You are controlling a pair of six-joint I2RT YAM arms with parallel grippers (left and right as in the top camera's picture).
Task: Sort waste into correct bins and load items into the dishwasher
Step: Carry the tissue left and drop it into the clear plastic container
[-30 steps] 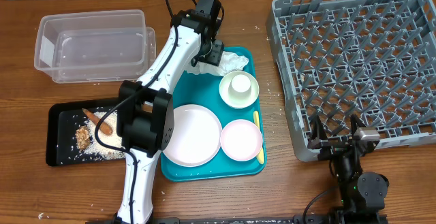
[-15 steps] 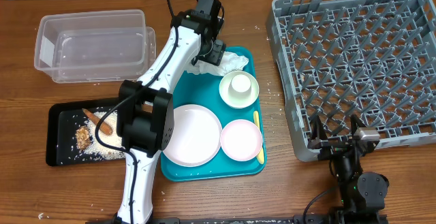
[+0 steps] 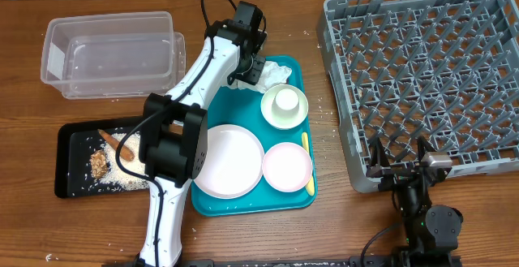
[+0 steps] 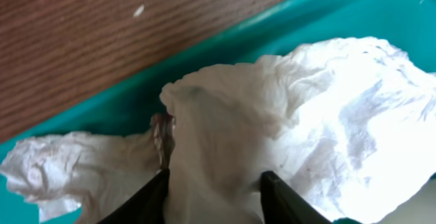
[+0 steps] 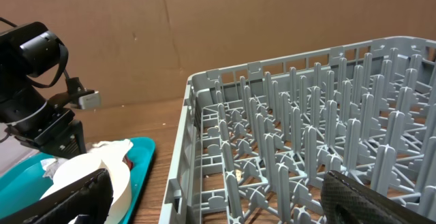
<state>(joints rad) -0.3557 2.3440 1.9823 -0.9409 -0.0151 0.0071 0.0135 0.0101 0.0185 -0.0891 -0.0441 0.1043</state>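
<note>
A crumpled white paper napkin (image 3: 276,74) (image 4: 306,115) lies in the back corner of the teal tray (image 3: 243,200). My left gripper (image 3: 254,70) (image 4: 214,186) points down into it, and both fingers are closing around a fold of the paper. The round plate (image 3: 229,160), the pink dish (image 3: 286,166), the white bowl (image 3: 285,111) with a cup (image 3: 285,98) in it and the yellow spoon (image 3: 306,149) sit on the tray. My right gripper (image 3: 399,170) (image 5: 225,203) stands open in front of the grey dish rack (image 3: 430,72) (image 5: 306,156), holding nothing.
The clear tub (image 3: 109,52) stands at the back left. At front left, the black tray (image 3: 69,149) holds a brown food lump (image 3: 99,163), a small wooden spoon (image 3: 107,138) and rice grains (image 3: 130,179). The left arm reaches across the tray's left edge.
The left gripper has shifted slightly and its fingers are closing on the napkin, bunching the paper. The right arm has not moved.
</note>
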